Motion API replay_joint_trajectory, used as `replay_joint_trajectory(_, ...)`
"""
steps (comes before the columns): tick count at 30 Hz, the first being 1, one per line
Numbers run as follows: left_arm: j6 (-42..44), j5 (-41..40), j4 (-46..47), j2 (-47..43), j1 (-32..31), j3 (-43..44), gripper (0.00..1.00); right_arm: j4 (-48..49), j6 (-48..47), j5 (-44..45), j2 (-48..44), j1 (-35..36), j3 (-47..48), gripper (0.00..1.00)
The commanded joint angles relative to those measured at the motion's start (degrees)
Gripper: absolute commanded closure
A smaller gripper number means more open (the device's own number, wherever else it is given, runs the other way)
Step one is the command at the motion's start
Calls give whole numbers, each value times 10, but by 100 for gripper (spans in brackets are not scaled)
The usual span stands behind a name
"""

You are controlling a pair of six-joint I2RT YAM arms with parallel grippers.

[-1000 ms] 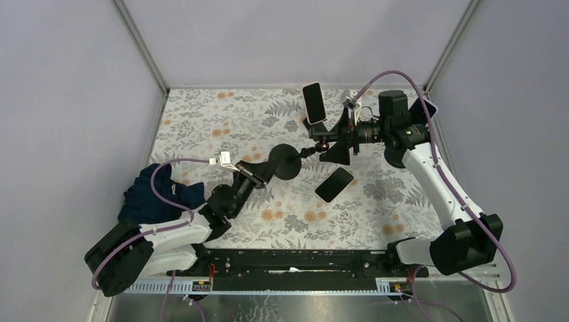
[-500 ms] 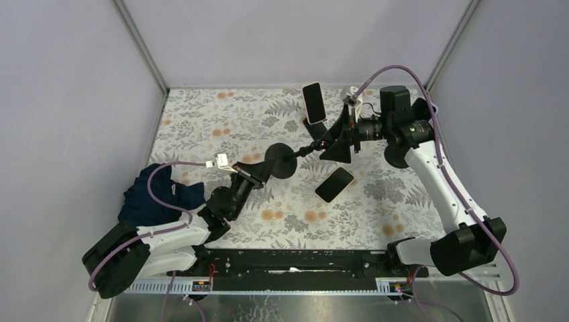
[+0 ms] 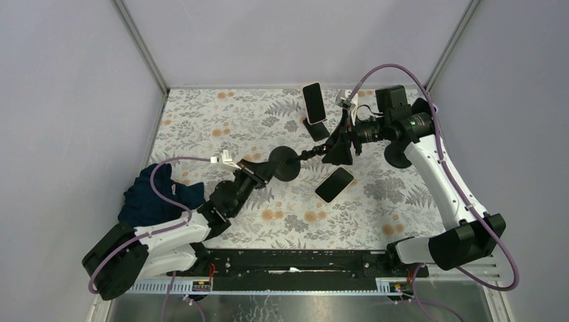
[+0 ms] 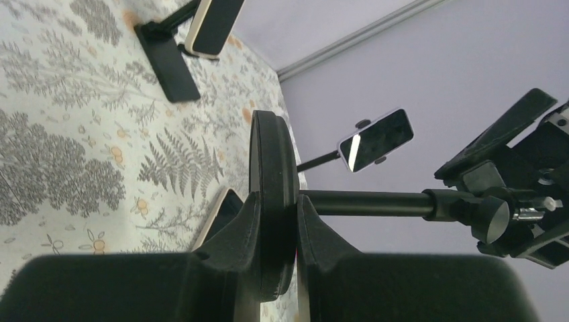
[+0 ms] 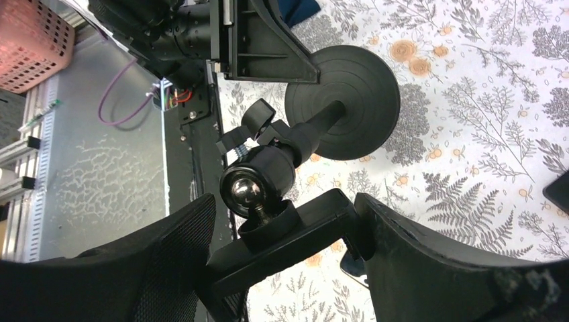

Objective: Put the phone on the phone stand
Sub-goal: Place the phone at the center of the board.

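Observation:
The phone (image 3: 334,184), black-screened with a pale edge, lies flat on the flowered table a little right of centre. The black phone stand is held off the table, lying sideways between both arms. My left gripper (image 3: 275,167) is shut on the edge of its round base (image 3: 285,163); in the left wrist view that base (image 4: 272,154) is pinched between the gripper (image 4: 275,208) fingers, and its rod (image 4: 362,201) runs off to the right. My right gripper (image 3: 339,144) is shut on the stand's cradle (image 5: 302,245), with the ball joint (image 5: 243,191) just above it.
A second stand with a phone (image 3: 313,102) on it stands at the back of the table. Another phone (image 4: 376,139) sits clamped on a stand at the far right, behind my right arm. A dark blue cloth (image 3: 151,194) lies at the left edge.
My right gripper's fingers have closed in on the stand's cradle. The right arm shifted slightly back and right; the stand moved a little with it. The left grip has not changed.

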Motion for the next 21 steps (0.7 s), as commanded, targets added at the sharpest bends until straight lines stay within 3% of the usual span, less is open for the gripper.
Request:
replay_joint_trajectory(1,-44,21,-1,50,41,34,100,-81,-40,-42,-16,30,2,22)
replay_joint_trajectory(3,-53,73,15,88,60,36,100,-89,-47,-42,-14,33,1,22)
replay_joint_trajectory(7,-77,230,120,196,133,18,100,-88,-45,3,-8,32,-10,2)
replay_joint_trajectory(12,-70,420,223,326,210,36,100,-69,-33,73,-11,21,-3,0)
replay_joint_trajectory(17,-57,543,199,412,265,76,100,-127,-90,11,4,-68,68,0)
replay_joint_trajectory(21,-4,577,84,431,288,115,100,-163,-245,38,-6,-74,54,0)
